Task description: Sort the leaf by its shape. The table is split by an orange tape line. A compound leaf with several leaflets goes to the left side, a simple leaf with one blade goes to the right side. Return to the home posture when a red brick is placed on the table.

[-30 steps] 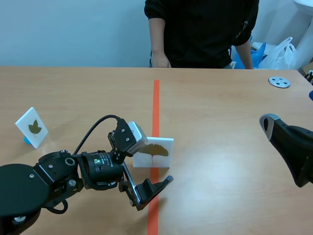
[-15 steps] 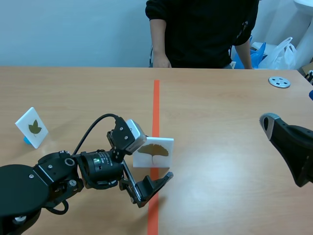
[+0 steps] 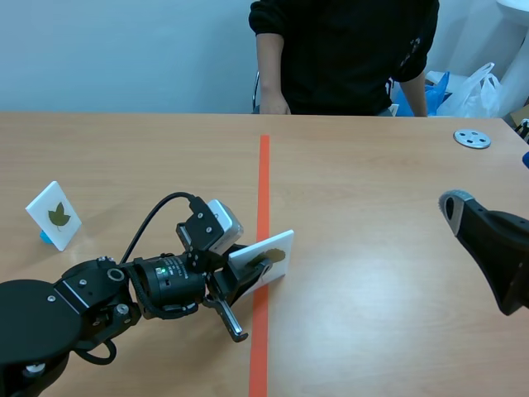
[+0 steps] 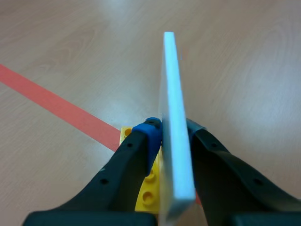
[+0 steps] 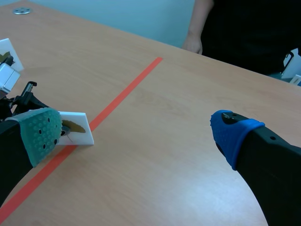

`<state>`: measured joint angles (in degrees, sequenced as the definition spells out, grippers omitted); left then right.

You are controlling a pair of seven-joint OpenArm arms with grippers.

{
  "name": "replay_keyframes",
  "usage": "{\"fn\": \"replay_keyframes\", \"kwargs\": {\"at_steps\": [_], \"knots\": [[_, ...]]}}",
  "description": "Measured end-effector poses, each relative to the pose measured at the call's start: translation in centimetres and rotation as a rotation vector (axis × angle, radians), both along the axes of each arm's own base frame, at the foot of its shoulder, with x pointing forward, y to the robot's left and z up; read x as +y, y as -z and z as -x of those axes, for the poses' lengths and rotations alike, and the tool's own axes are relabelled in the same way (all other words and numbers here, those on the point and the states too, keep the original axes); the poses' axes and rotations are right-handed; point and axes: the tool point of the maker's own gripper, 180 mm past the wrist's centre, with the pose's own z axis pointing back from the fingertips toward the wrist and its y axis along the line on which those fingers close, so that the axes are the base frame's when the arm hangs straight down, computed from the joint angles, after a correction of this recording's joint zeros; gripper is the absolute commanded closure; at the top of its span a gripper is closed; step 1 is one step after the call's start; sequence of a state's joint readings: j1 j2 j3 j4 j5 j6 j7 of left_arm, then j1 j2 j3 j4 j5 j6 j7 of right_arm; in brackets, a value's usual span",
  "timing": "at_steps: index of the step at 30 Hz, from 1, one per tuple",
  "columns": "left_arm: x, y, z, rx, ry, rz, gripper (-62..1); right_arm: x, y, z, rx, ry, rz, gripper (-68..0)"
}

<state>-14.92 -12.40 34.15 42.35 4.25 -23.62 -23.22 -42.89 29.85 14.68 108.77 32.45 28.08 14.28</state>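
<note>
Left claw [image 4: 171, 134] low, clamped on leaf card [image 3: 277, 248], right claw [image 5: 137, 135] spread wide

Table [image 3: 372, 190]: matt wood-grain surface. Leaf card [image 4: 175, 132]: smooth white rigid sheet. Card base [image 4: 149, 195]: glossy yellow studded plastic.

Two leaf cards [image 3: 263, 258] [image 3: 54, 215], one disc [image 3: 472, 139]

Leaf card [image 4: 175, 141] edge-on, front hidden; person [image 3: 343, 50] cut off.
</note>
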Motion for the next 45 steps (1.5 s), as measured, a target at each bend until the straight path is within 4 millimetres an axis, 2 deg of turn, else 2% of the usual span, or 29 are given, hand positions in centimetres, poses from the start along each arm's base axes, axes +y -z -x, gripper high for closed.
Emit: {"fn": "replay_keyframes", "kwargs": {"at_steps": [13, 18, 21, 23, 28, 38, 45], "knots": [[-0.1, -1.1, -0.7, 0.074, -0.061, 0.095, -5.5, 0.0, -0.2, 0.0, -0.007, 0.000, -0.005, -67.9], [-1.0, -2.4, -0.9, 0.068, -0.058, 0.077, -5.5, 0.0, -0.2, 0.0, -0.007, 0.000, -0.005, -67.9], [-0.5, -3.3, -1.5, 0.077, -0.100, 0.086, -5.5, 0.0, -0.2, 0.0, -0.008, 0.000, -0.005, -67.9], [0.8, -3.6, -2.3, 0.099, -0.169, 0.096, -5.5, 0.0, -0.2, 0.0, -0.010, 0.000, -0.006, -67.9], [5.6, -4.0, -4.1, 0.115, -0.394, 0.105, -5.5, 0.0, -0.2, 0.0, -0.011, 0.000, -0.008, -67.9], [14.6, -3.8, -4.9, 0.086, -0.717, 0.055, -5.5, 0.0, -0.3, 0.0, -0.011, 0.000, -0.009, -67.9], [20.6, -4.6, -5.7, 0.032, -0.868, -0.010, -5.5, 0.0, -0.3, 0.0, -0.015, 0.000, -0.011, -67.9]]}}
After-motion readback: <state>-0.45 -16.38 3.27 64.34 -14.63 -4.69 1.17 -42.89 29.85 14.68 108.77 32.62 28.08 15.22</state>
